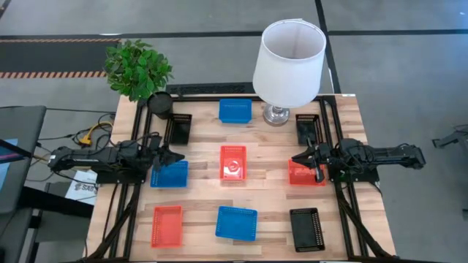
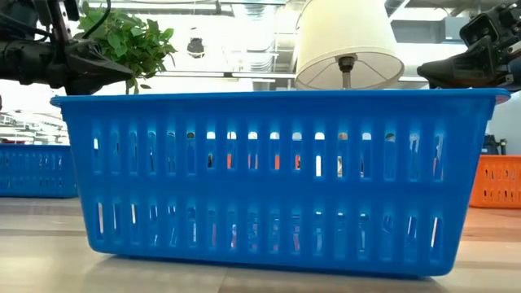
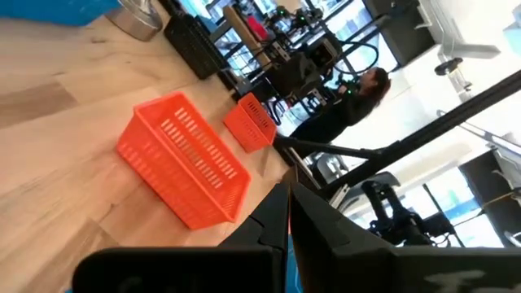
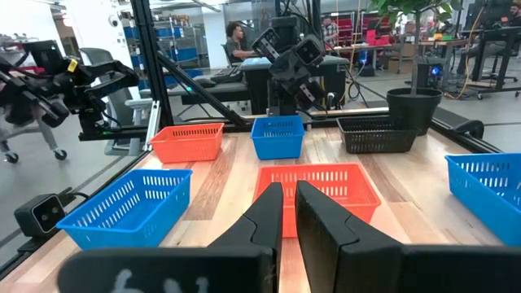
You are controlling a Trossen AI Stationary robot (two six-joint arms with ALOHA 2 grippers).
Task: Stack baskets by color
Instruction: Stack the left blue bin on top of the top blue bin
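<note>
Hovering over the blue basket (image 1: 170, 174) at the table's left edge, the left gripper (image 1: 175, 156) has its fingers pressed together, holding nothing. Opposite, the right gripper (image 1: 301, 158) hangs with fingers slightly parted beside a red-orange basket (image 1: 304, 175); all 9 baskets lie separately, none stacked.

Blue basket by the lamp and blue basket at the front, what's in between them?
In the high view, a red basket sits between the back blue basket and the front blue basket.

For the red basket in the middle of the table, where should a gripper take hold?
On the red basket, pinch one long side rim from straight above. It sits upright and open-topped with thin mesh walls and clear wood around it, so one finger probably fits inside and one outside.
</note>
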